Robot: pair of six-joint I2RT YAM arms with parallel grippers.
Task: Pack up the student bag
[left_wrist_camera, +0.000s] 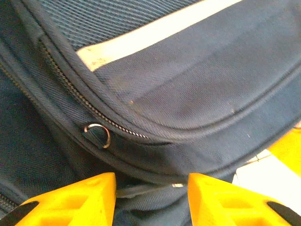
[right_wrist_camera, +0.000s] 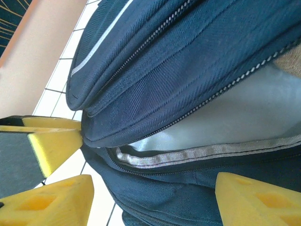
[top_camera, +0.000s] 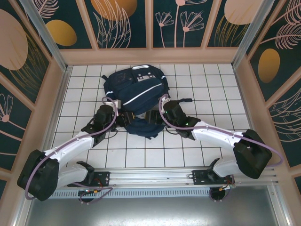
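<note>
Wrist views: soft-looking, slack student bag [left_wrist_camera: 197,89] on the bench [top_camera: 155,157]; left fingers [left_wrist_camera: 75,200] parted at its zip seam [left_wrist_camera: 94,110], right fingers [right_wrist_camera: 51,202] spread astride the webbing-edged mouth [right_wrist_camera: 197,154], likely the firmest hold.

Robot-lab test cell. A boxed enclosure of metal posts [top_camera: 47,37] and walls [top_camera: 122,23] printed with leaf and flower motifs surrounds a white table [top_camera: 202,153] ruled in a square grid. Two robot arms, the left arm [top_camera: 75,146] and the right arm [top_camera: 221,136], are bolted to a metal rail [top_camera: 150,178] at the near edge, which marks a staged experimental bench.
</note>
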